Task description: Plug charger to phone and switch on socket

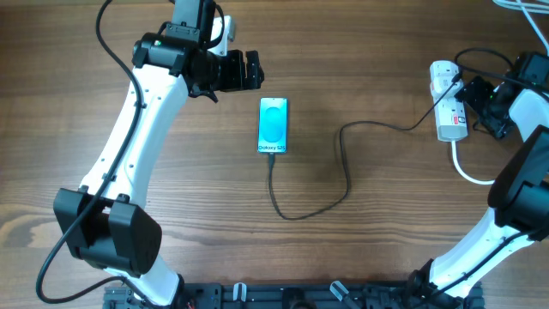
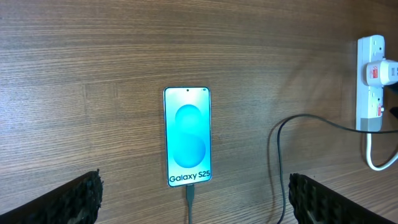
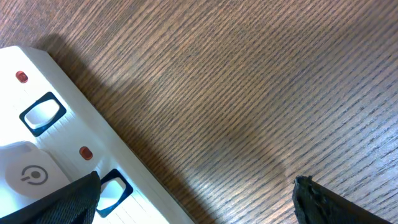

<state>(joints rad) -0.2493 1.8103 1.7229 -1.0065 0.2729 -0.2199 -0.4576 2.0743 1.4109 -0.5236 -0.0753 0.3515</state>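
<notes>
The phone [image 1: 273, 125] lies flat mid-table with its cyan screen lit; it also shows in the left wrist view [image 2: 187, 135]. The charger cable [image 1: 343, 163] is plugged into the phone's near end [image 2: 189, 194] and loops right to the socket [image 1: 448, 103]. The socket is a white power strip at the right with a white adapter in it [image 2: 379, 73]. My left gripper [image 1: 244, 71] is open and empty, up and left of the phone. My right gripper [image 1: 480, 101] is open, one finger over the socket's rocker switches [image 3: 42, 113].
The socket's thick white cable [image 1: 467, 172] curves toward the right arm. More white cables [image 1: 523, 9] lie at the top right corner. The surface is a wooden table [image 1: 171, 240].
</notes>
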